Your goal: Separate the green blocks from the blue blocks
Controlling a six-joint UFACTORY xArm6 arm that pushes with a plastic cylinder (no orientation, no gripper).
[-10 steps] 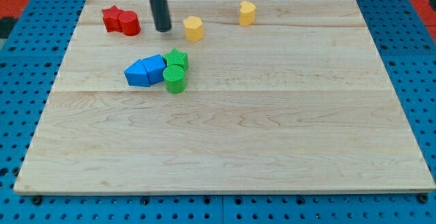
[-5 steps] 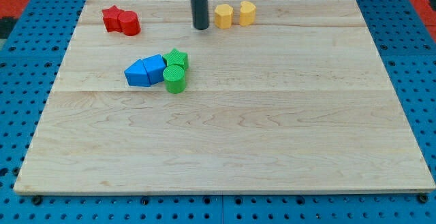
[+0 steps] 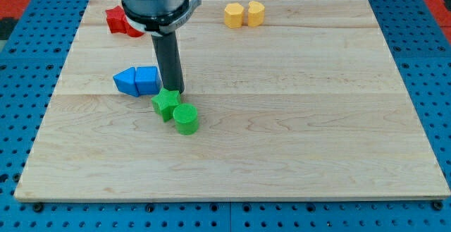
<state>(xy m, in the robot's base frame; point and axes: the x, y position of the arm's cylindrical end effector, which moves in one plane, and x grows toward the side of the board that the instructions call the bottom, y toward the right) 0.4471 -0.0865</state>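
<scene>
My tip (image 3: 173, 91) sits between the blue blocks (image 3: 137, 81) and the green star (image 3: 165, 104), touching the star; there are no jaws. Pushing off-centre could spin the star past the green cylinder (image 3: 186, 119) or drag it back toward blue.

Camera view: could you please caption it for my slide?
My tip between blue blocks and green blocks.

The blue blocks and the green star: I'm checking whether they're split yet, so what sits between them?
In the camera view, my tip stands between the blue blocks and the green star, just above the star; otherwise only bare board shows.
</scene>
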